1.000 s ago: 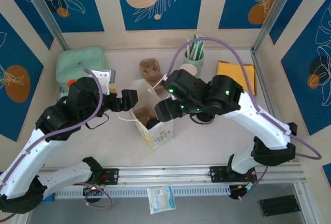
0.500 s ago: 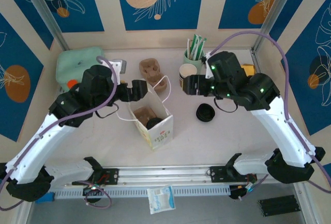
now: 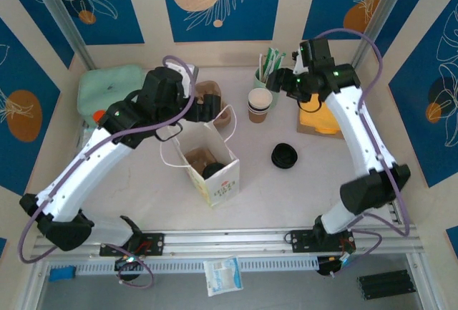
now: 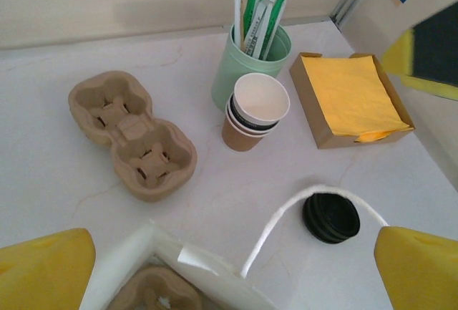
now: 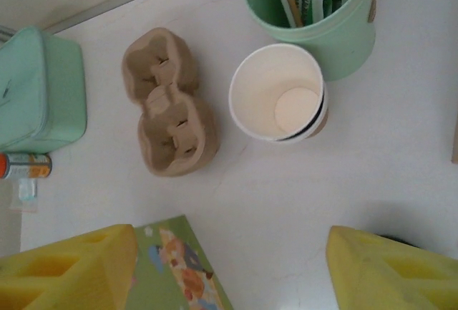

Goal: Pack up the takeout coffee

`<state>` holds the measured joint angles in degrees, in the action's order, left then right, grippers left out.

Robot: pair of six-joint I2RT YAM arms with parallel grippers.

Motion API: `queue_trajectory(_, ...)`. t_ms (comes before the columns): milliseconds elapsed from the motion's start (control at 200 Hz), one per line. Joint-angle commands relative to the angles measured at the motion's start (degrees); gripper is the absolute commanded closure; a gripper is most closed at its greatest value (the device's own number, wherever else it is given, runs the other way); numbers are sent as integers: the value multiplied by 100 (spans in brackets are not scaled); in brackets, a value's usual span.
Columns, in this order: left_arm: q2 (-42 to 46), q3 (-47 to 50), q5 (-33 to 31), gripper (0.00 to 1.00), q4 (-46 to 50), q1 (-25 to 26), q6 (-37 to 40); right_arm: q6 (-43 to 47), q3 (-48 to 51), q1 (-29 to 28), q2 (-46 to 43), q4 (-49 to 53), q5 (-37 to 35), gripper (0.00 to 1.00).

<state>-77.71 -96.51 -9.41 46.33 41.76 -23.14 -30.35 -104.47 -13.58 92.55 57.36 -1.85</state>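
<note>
Late packing step: black-lidded paper coffee cup [image 3: 212, 171] sits inside the white paper bag [image 3: 225, 180]; left gripper [image 4: 232, 267] and right gripper [image 5: 229, 270] hang wide and empty, so the next move probably calls for taking a stick packet from the green holder.

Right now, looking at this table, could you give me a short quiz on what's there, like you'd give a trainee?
1. True or false: the stack of paper cups stands right beside the green holder.
2. Where do the loose black lids lie? A) inside the paper bag; B) on the table, apart from the bag; C) on top of the stack of paper cups.
3. Fill in, open or shut: the left tool and the right tool both stand ____.
Key: 1 true; 2 B; 3 open.
</note>
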Motion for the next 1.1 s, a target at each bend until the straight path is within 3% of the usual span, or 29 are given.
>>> queue_trajectory(0,-187,-384,-157,0,153,-79,375,12,-443,363,480,-306,589,35)
queue_trajectory(200,-420,-632,-50,1,177,-230,468,72,-1302,756,1617,-429,760,48)
queue_trajectory(465,-456,-580,149,1,88,-390,416,125,-2973,831,3047,-274,783,65)
queue_trajectory(725,-413,-536,289,1,87,-500,433,-4,-4507,809,4188,60,735,66)
queue_trajectory(1095,-372,-448,448,1,42,-618,423,-76,-4613,717,4516,-153,756,73)
